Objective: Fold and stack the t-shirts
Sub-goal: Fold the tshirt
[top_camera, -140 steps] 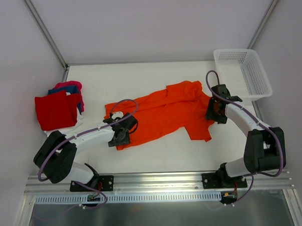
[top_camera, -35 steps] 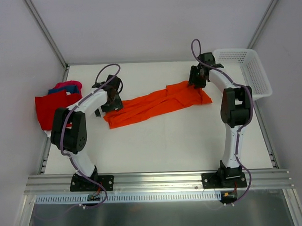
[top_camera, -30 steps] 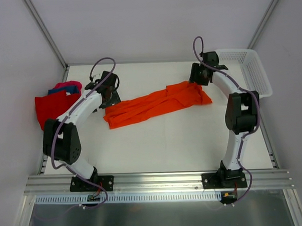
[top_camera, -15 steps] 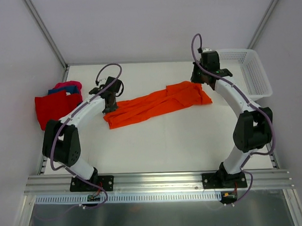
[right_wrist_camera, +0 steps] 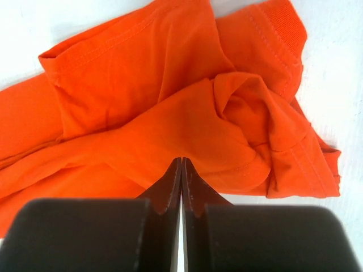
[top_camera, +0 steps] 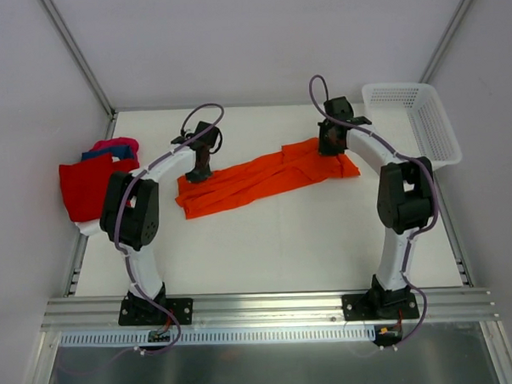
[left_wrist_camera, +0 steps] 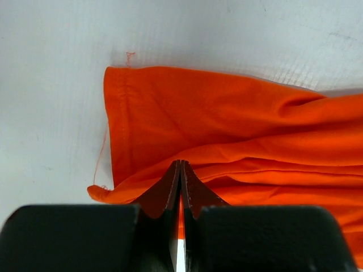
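The bright orange t-shirt (top_camera: 264, 176) lies mid-table as a long narrow band running from lower left to upper right. My left gripper (top_camera: 199, 172) is at its left end. In the left wrist view that gripper (left_wrist_camera: 180, 162) is shut and empty, just above the orange t-shirt (left_wrist_camera: 227, 113) near the hem. My right gripper (top_camera: 329, 146) is at the bunched right end, and the right wrist view shows it (right_wrist_camera: 181, 160) shut and empty above the orange t-shirt (right_wrist_camera: 170, 113) near a sleeve. A pile of t-shirts lies at the far left, red (top_camera: 90, 186) on top, with blue (top_camera: 110, 152) and magenta-pink (top_camera: 120, 144) behind it.
A white mesh basket (top_camera: 405, 109) stands at the back right corner, just right of the right arm. Grey walls and metal frame posts close in the table on the left, back and right. The arm bases sit on the rail at the near edge.
The orange t-shirt, spread wide earlier, now lies as a narrow band. Over the last second the left gripper moved right onto its left end, the right gripper shifted slightly left, and both shut.
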Tool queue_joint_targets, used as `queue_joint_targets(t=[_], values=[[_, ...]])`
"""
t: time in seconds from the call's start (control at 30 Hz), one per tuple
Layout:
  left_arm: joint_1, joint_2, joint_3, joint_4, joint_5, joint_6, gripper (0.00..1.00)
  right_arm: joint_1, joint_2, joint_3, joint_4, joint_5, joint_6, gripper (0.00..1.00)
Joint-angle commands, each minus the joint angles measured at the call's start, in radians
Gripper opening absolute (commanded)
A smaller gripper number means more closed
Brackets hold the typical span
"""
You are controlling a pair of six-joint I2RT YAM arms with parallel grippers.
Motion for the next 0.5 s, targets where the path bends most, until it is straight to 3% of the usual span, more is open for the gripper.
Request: queue_joint_targets(t=[0.0, 0.23, 0.47], values=[[-0.005, 0.044, 0.038, -0.01, 0.019, 0.034, 0.0, 0.015, 0.038, 0.079, -0.062, 0.057, 0.017, 0.0], [-0.007, 0.101, 0.012, -0.013, 0.08, 0.029, 0.0, 0.03, 0.113, 0.13, -0.123, 0.075, 0.029, 0.01], [-0.031, 0.034, -0.117, -0.012, 0.123, -0.02, 0.0, 0.058, 0.188, 0.194, -0.195, 0.103, 0.046, 0.01]])
